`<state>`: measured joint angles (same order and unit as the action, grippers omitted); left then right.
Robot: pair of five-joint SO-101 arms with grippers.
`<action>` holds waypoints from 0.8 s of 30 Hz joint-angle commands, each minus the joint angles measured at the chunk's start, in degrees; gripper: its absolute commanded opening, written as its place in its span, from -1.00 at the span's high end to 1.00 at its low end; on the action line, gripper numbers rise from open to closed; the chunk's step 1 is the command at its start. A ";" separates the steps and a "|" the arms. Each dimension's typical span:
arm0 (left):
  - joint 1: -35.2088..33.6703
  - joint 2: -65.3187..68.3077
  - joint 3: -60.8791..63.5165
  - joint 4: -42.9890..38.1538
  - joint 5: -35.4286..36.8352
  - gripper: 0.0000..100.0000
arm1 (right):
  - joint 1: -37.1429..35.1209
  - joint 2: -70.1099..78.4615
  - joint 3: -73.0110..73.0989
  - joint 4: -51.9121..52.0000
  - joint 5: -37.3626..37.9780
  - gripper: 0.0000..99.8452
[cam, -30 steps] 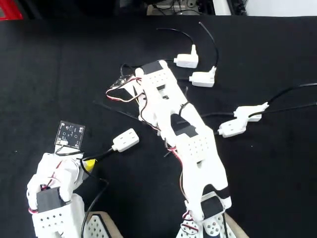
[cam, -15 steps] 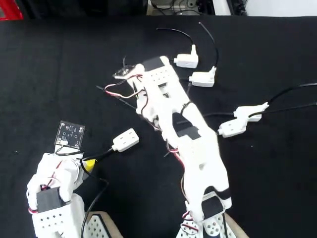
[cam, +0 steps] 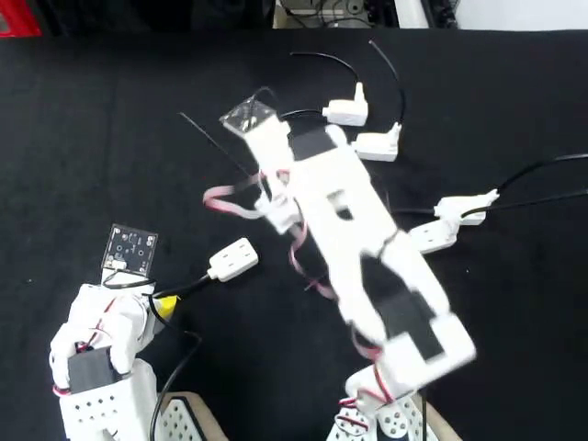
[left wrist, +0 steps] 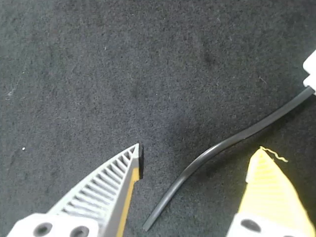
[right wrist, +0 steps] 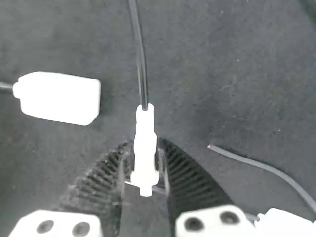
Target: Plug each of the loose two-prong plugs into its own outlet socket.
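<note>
My right gripper point(right wrist: 143, 165) is shut on a small white two-prong plug point(right wrist: 144, 140) whose black cord point(right wrist: 138, 54) runs away from it. A white outlet block point(right wrist: 57, 97) lies on the mat just beside the plug. In the high view the right arm point(cam: 340, 202) stretches over the middle of the table, near two white outlet blocks point(cam: 346, 112) point(cam: 377, 144) at the far side. My left gripper point(left wrist: 199, 149) is open low over the mat, with a black cord point(left wrist: 217, 150) lying between its fingers. That cord leads to a white outlet block point(cam: 233, 259).
Two more white plug pieces point(cam: 432, 235) point(cam: 464, 206) with black cords lie at the right. A thin black cord point(cam: 216, 142) slants across the mat left of the right arm. The black mat point(cam: 92, 138) is bare at the far left.
The right arm has lifted and swung toward the far side of the table, and the thin black cord has moved that way with it. The left arm has kept still.
</note>
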<state>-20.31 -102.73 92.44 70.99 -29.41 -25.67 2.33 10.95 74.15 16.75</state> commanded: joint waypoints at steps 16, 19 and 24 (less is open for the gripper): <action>12.79 -0.35 -15.34 -6.33 28.84 0.33 | -13.36 -35.74 40.84 -37.10 -14.59 0.98; 19.30 -0.35 -14.11 -9.58 30.95 0.33 | -13.36 -35.65 40.92 -37.01 -14.51 0.98; 21.32 -0.35 -7.52 -19.52 30.77 0.33 | -13.63 -36.26 40.57 -32.70 -12.84 0.98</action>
<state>-0.26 -102.90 82.33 59.03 0.57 -38.42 -31.60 52.09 39.87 2.51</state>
